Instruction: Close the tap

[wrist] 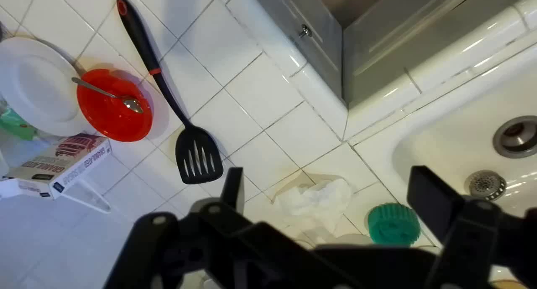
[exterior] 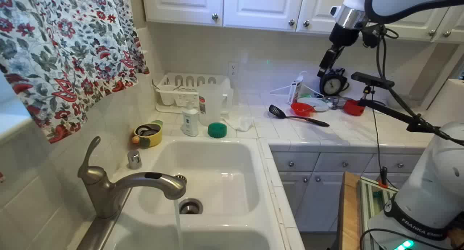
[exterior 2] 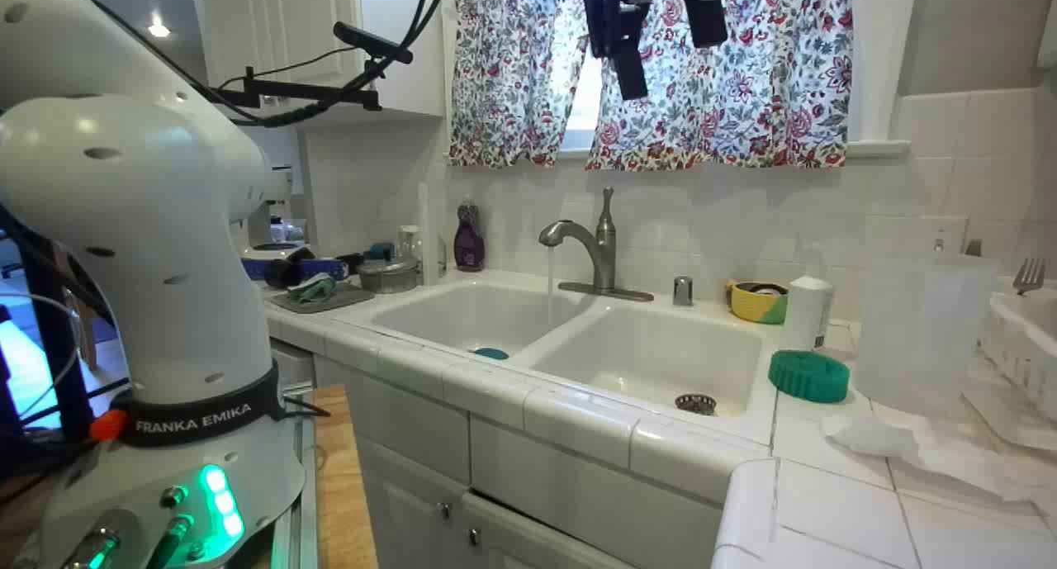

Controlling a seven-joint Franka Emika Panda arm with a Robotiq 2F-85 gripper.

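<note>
**Gripper (wrist: 326, 192) Spread over the Table (wrist: 265, 97), Tap (exterior: 117, 186) Running**

Gripper: black, held raised above the tiled table; its fingers (wrist: 432, 203) are spread wide apart.

Sheet (wrist: 316, 203), white and crumpled: seen between the fingers in the wrist view, laid on the table below.

Green ribbed item (wrist: 393, 226): set near the sheet.

Slotted turner (wrist: 199, 136), black with red bands: laid flat.

Red bowl (wrist: 107, 123): placed just beside the turner's handle; a spoon (wrist: 132, 105) is laid in it, its handle carried past the rim.

White plate (wrist: 42, 87) and printed carton (wrist: 63, 167): both placed near the bowl.

Sink (exterior 2: 570, 331): white, divided into two basins.

Tap: brushed grey metal, mounted at the sink's back edge, well apart from the gripper; shown in both exterior views. Its lever (exterior: 90, 152) is stood upright, and a stream of water (exterior 2: 551, 276) is let down from the spout (exterior: 156, 181) into the basin away from the dish rack (exterior: 186, 91).

Chrome cylinder (exterior: 134, 159): set beside the tap.

Yellow pot (exterior: 154, 135): placed beyond the cylinder.

White bottle (exterior: 190, 123): stood beside the green item.

Purple bottle (exterior 2: 469, 245): stood on the tap's other side.

Floral curtains (exterior 2: 751, 82): hung above the tap.
</note>
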